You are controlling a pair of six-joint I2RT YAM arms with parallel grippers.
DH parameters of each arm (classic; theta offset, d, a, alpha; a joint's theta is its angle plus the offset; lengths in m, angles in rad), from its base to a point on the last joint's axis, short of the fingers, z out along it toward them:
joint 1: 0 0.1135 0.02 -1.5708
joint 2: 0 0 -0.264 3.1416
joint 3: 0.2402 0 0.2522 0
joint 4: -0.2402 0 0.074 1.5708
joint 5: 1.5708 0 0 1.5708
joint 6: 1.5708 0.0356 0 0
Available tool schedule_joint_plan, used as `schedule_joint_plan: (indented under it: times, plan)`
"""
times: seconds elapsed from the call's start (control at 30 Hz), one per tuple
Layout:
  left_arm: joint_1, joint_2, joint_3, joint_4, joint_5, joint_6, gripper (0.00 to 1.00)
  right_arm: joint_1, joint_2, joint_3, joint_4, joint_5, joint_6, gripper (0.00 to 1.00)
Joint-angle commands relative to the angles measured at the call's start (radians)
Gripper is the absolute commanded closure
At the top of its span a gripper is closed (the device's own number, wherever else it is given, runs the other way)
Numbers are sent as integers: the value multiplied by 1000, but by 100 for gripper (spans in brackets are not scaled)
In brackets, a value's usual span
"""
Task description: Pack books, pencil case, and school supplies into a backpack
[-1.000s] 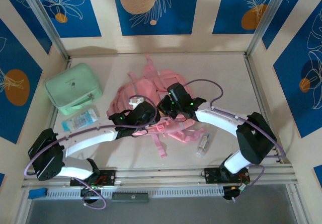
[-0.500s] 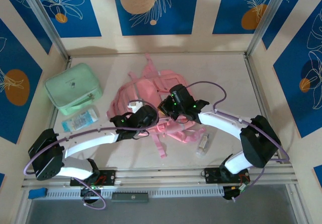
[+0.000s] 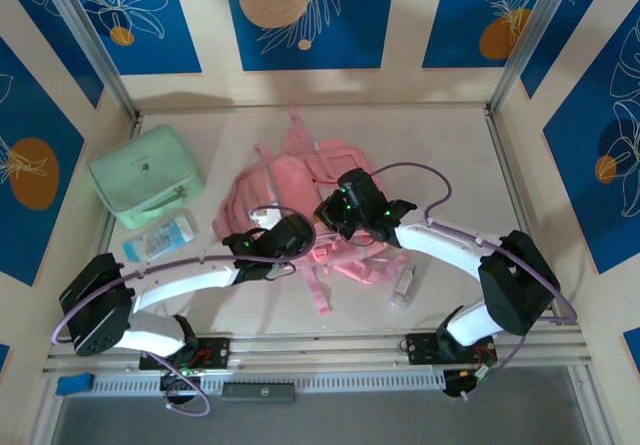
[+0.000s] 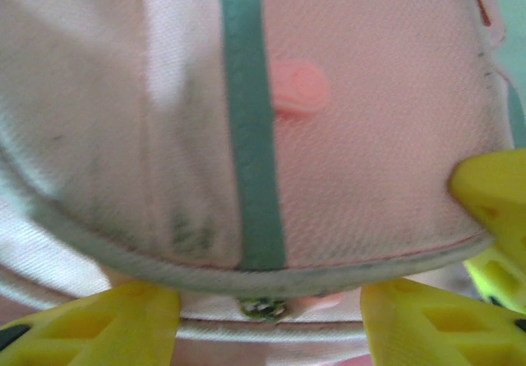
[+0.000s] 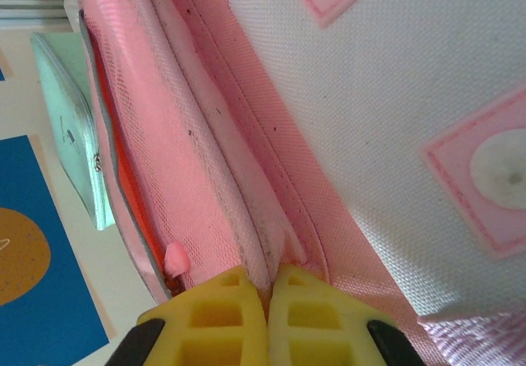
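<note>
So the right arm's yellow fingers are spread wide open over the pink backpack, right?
No. The right gripper is over the backpack, but its fingers are closed together, pinching a fold of the pink fabric; the right wrist view shows it.

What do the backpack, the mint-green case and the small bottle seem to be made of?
The backpack looks like matte pink woven fabric; its weave shows in the right wrist view. The mint-green case is smooth with a faint sheen, perhaps coated fabric or faux leather. The small bottle looks see-through, likely clear plastic.
</note>
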Motion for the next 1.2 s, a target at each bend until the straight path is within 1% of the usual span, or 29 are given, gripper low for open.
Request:
schedule_joint_plan:
  times: [0.0,0.07,0.13,0.23,0.27,0.37,0.4,0.43,0.5,0.57,0.63,0.7,0.8,0.9,1.0,1.1,1.17]
  plan:
    - [-2,37,79,-75,-97,-38,39,12,-49,-10,70,-9,30,100]
    - [4,43,77,-83,-114,-49,39,13,-48,-9,73,-16,31,100]
    - [11,37,59,-66,-118,-33,43,7,-51,-9,71,-22,31,100]
    - [31,8,40,-140,-122,-60,56,-3,-63,-9,67,-22,16,100]
    - [38,-17,19,-119,-108,-45,59,-7,-64,-6,64,-23,7,100]
    - [52,-89,-48,19,-4,62,65,-13,-57,5,58,-31,0,100]
    - [52,-102,-53,30,10,91,68,-14,-52,4,66,-31,0,100]
    - [52,-105,-47,9,12,92,69,-13,-50,6,69,-32,0,100]
    - [54,-97,-24,-23,1,111,71,-13,-37,12,77,-37,-2,100]
    - [54,-81,-7,-3,12,135,71,-13,-24,15,77,-47,4,100]
    - [54,-48,21,13,18,144,65,-13,-17,15,88,-55,4,100]
    - [54,1,53,26,16,158,63,-10,-14,17,87,-53,7,100]
    - [54,56,92,13,-3,126,64,0,-5,20,87,-45,9,100]
    - [55,72,90,60,-3,117,71,-1,3,22,82,-54,12,100]
    - [54,66,88,31,-34,98,78,-5,-1,14,88,-56,12,100]
    - [56,36,72,3,-55,90,90,-13,-7,17,80,-56,-2,100]
    - [62,6,52,7,-52,103,96,-10,-11,26,55,-36,-21,100]
